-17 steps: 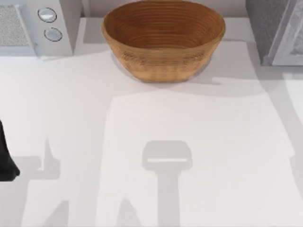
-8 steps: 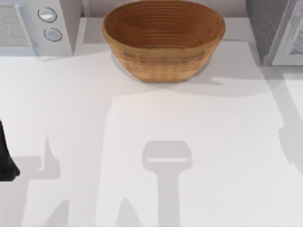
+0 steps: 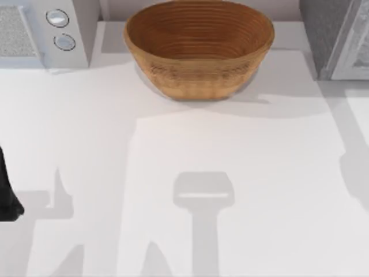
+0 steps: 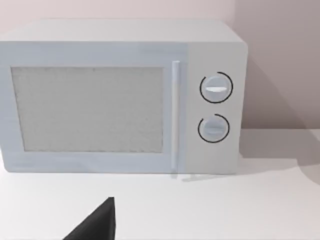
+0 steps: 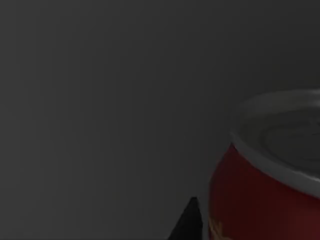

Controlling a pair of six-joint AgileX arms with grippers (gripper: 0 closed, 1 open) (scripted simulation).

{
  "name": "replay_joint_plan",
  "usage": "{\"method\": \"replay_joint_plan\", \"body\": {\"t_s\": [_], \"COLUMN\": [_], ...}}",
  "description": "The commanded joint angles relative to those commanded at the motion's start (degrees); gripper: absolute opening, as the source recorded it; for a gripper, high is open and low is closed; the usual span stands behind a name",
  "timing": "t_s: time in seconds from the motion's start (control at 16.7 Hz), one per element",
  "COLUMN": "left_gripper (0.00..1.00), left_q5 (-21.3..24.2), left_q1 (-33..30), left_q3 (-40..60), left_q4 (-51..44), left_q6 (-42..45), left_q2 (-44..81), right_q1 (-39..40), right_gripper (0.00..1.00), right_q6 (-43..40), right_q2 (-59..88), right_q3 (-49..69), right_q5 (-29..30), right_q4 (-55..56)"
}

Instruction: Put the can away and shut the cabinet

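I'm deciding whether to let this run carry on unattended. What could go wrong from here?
1. In the right wrist view the can sits close against a dark grey surface, with a dark fingertip beside it; a grip is not confirmed, so it might tip.
2. At the top view's right edge the cabinet looks unshut; shutting remains.
3. The left arm is parked at the left edge, facing the microwave.

A kitchen counter — white microwave (image 4: pixel 120 97), woven basket (image 3: pixel 199 49), grey cabinet (image 3: pixel 337 37) on a white table (image 3: pixel 173 173).
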Motion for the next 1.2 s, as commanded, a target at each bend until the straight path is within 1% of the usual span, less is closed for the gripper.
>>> {"method": "replay_joint_plan", "body": {"t_s": [0.6,0.66,1.2], "left_gripper": [1.00,1.00,1.00], "left_q5": [0.0,0.0,0.0], "left_q1": [0.0,0.0,0.0], "left_q3": [0.0,0.0,0.0], "left_q4": [0.0,0.0,0.0], "left_q6": [0.0,0.0,0.0], "left_q2": [0.0,0.0,0.0], "right_q1": [0.0,0.0,0.1], "right_gripper": [0.98,1.00,1.00], "right_q6": [0.0,0.0,0.0], "right_q2": [0.0,0.0,0.0], "right_q3": [0.0,0.0,0.0], "right_q5": [0.0,0.0,0.0], "right_q4": [0.0,0.0,0.0]}}
